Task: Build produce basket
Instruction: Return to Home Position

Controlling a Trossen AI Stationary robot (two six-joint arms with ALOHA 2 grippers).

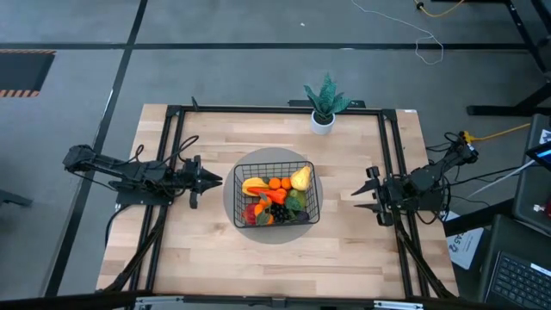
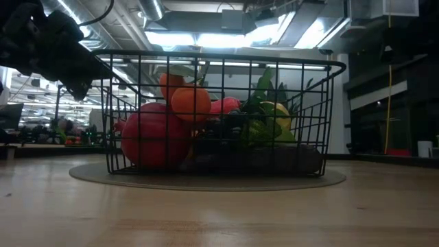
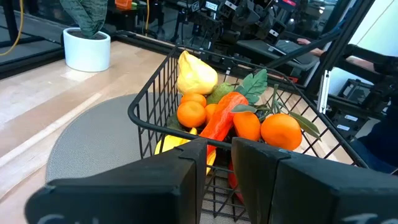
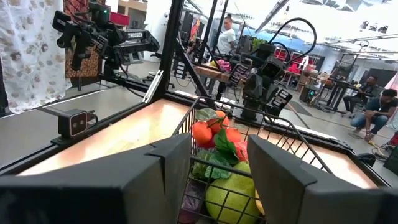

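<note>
Between the left edge of the table (image 1: 215, 267) and its middle, the left gripper (image 1: 215, 179) hangs empty, its fingers only a narrow slit apart, with the tip just beside the left wall of the basket (image 1: 315, 194). That closeness looks like the main risk. If the arm swings or dips as it pulls away, a finger could catch the wire and drag the basket across the round grey mat (image 1: 274, 154) under it at the table's middle. The fruit and vegetables (image 1: 275, 194) are heaped up to the rim, so a jolt might tip a piece out. A potted plant (image 1: 323, 122) stands at the far edge, well apart from either arm. Toward the right edge, the right gripper (image 1: 360, 198) is partly open and holds nothing. It faces the basket with a clear gap, so it seems the lesser risk.
</note>
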